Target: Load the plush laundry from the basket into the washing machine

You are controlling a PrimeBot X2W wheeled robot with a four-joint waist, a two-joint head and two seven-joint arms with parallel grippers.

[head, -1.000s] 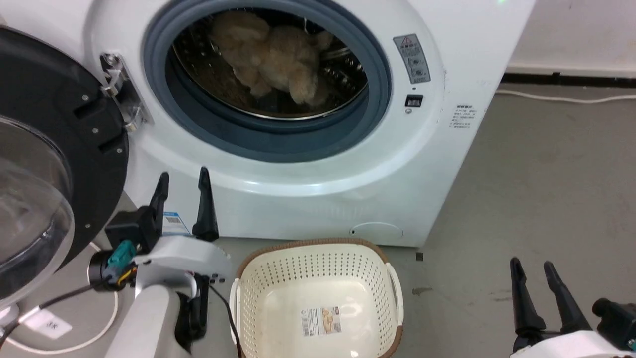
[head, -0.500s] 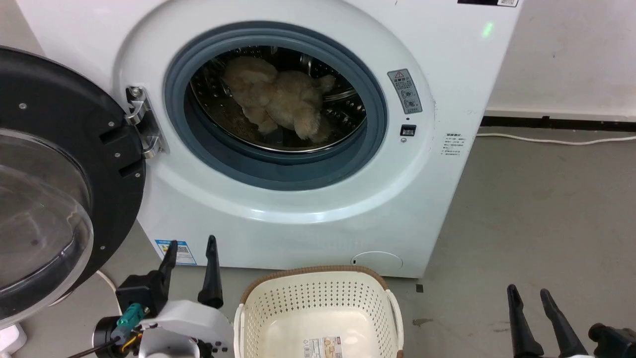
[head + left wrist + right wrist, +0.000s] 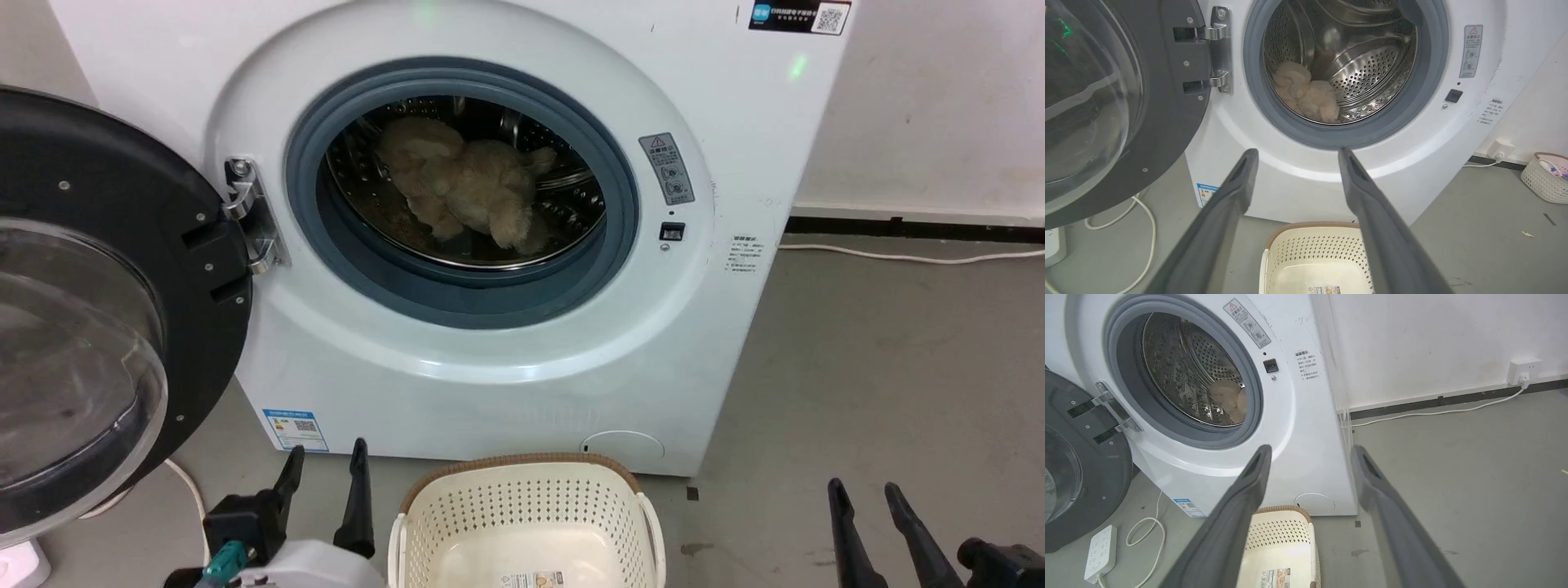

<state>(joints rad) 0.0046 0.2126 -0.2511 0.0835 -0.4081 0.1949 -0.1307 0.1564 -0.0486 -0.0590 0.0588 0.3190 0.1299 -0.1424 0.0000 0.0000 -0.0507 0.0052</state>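
I see the plush laundry (image 3: 465,192) lying inside the washing machine (image 3: 490,392), low in the steel drum (image 3: 571,208) and a little toward its left side, behind the grey-blue gasket (image 3: 457,302). The fur is cream-beige and lumpy, and it rests against the perforated drum wall. The door (image 3: 98,204) of the machine stands wide open on the left, with its clear dome facing me. The basket (image 3: 522,462) sits on the grey floor just in front of the machine, below the round opening, and I can see its pale floor with the label sticker. My left gripper (image 3: 328,447) is at the lower left, just beside the basket's left edge; its two dark fingers point up toward the machine and are spread apart, with nothing between them. My right gripper (image 3: 863,486) is at the lower right, well apart from the basket, over the bare floor; its fingers are also parted and hold nothing. In the right wrist view a white power strip (image 3: 1100,553) with its cable lies on the floor below the open door.
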